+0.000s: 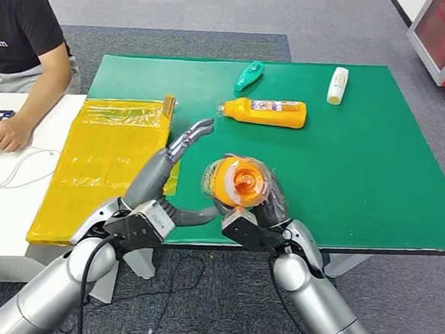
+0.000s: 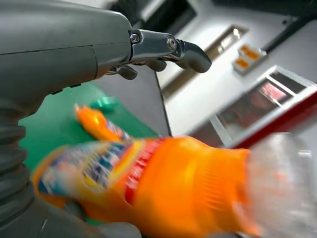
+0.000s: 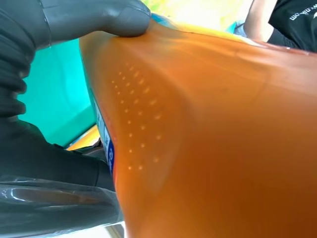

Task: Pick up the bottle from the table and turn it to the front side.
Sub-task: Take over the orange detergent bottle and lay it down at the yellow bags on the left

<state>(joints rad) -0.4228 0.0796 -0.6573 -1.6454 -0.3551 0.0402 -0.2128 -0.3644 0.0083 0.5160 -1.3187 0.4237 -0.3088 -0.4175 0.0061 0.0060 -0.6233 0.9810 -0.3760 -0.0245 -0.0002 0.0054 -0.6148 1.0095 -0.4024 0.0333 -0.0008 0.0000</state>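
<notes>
Item: orange plastic bottle [image 1: 239, 182], labelled, with a clear cap end; it was held off the green counter [image 1: 370, 170] near its front edge, roughly upright with the cap end turned up toward the head camera. Holder: the right hand [image 1: 257, 215], its fingers [image 3: 97, 20] clamped around the body, thumb pressed on one side and darker fingers on another, as the right wrist view showed. The left hand [image 1: 167, 186] stood just beside the bottle, fingers apart and extended, thumb reaching toward it; whether that thumb touched the bottle could not be told. Surface: smooth, glossy plastic with a patch of small raised dots and a printed label [image 2: 97, 166] wrapped round the middle. Handling, as a judgement: probably light to moderate in weight, the walls stiff enough to bear a firm grip yet likely to yield a little under pressure; the gloss suggested a slippery face, so rotation in the hand risked a slide. The best hold seemed to be around the broad mid-body, on or near the dotted patch, and clear of the narrow cap end. Not fragile. Also on the counter: a second orange bottle [image 1: 265, 112] lying on its side, a teal bottle [image 1: 249, 75], a small white bottle [image 1: 337, 85], well apart from the held one. A yellow bag [image 1: 111, 151] lay to the left; a person [image 1: 21, 38] sat at a white desk [image 1: 10, 198].
</notes>
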